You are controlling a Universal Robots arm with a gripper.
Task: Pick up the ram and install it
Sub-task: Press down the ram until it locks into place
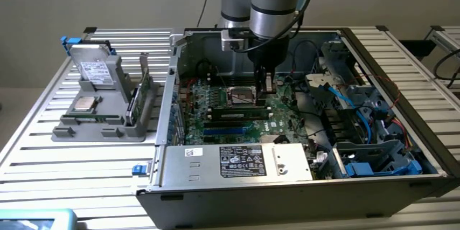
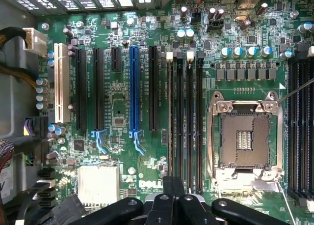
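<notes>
We see the gripper [image 1: 267, 96] shut on nothing, low inside the case [image 1: 169, 109], over one end of the slots [image 2: 190, 126]. The ram [image 1: 241, 115] looks seated in a slot beside the socket [image 2: 244, 139]. We judge it light, stiff, thin and fragile: hold its bare edges, off chips and contacts.
</notes>
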